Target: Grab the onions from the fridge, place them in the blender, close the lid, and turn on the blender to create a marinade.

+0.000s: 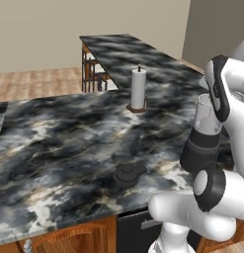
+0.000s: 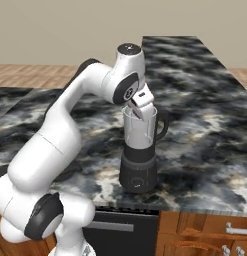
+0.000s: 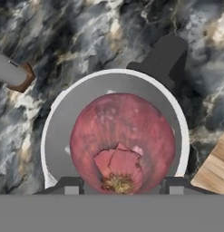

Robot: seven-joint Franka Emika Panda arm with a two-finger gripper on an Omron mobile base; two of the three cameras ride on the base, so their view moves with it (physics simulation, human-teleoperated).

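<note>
The hand [image 3: 120, 188] hangs directly above the open mouth of the blender [image 2: 139, 150], pointing down into the clear jar, and the onion [image 3: 122, 142] sits between its 2 fingertips [image 3: 70, 186], so it seems to be grasping the onion, with the fingers spread about as wide as the onion itself. In the hand view the onion covers most of the jar's round opening, with a ring of the jar rim around it on all sides, so the alignment looks good. In the right base view the hand is at the rim, partly inside the jar. The main risk, I think, is at the release: the onion is wide compared with the mouth, so a small sideways shift could make it hit the rim and roll off onto the tabletop [image 1: 54, 138]. A finger could also push the jar wall and tip the blender. The lid [image 1: 128, 174] lies on the tabletop, left of the blender and apart from it, near the front edge. A paper towel roll [image 1: 138, 89] stands further back.
</note>
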